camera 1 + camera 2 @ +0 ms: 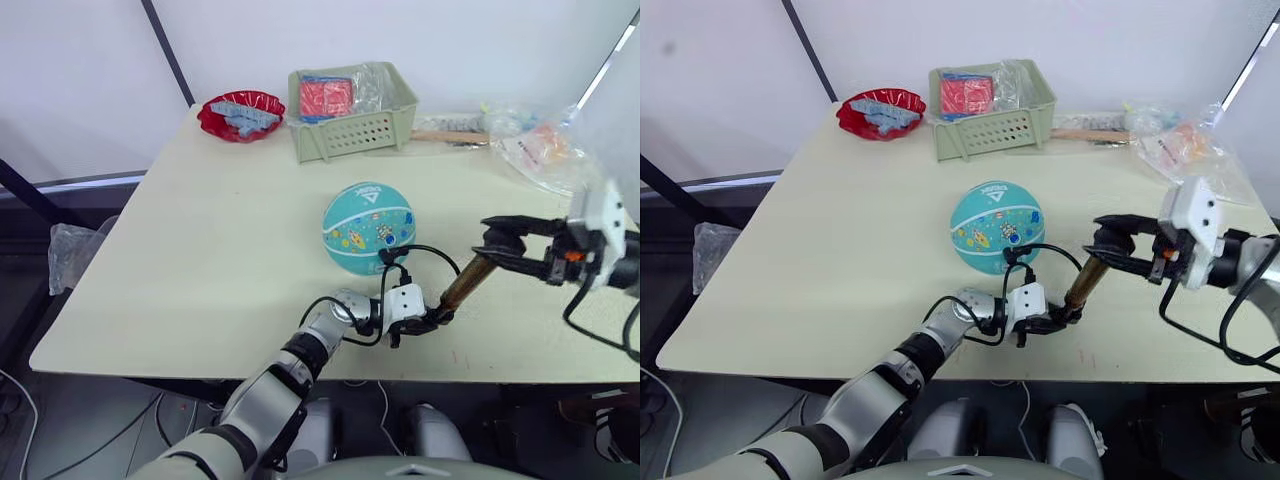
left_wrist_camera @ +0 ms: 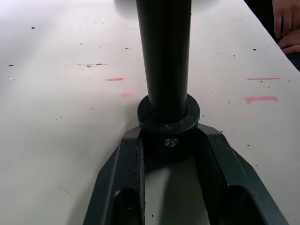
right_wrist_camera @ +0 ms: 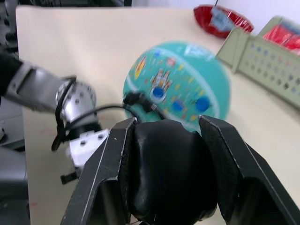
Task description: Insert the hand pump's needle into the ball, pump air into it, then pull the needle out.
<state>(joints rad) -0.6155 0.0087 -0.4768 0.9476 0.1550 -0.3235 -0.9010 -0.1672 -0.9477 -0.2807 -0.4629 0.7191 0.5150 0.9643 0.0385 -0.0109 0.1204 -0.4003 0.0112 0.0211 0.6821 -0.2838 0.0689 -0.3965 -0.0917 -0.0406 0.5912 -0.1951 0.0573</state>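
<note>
Basket [image 1: 352,112] and red bowl [image 1: 241,114] stood at 12 o'clock, behind the ball [image 1: 368,227]. Left gripper [image 1: 432,320] clamped the hand pump [image 1: 466,284] foot on the desk [image 1: 200,260]; right gripper [image 1: 490,245] clamped its handle.

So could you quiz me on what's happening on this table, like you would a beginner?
1. True or false: the needle's fitting sits at the ball.
2. Which gripper holds the hand pump by its handle?
A left
B right
3. What lies in the red bowl?

Key
1. True.
2. B: the right gripper clamps the handle; the left gripper clamps the foot end.
3. Pale blue pieces; what they are is unclear.
</note>
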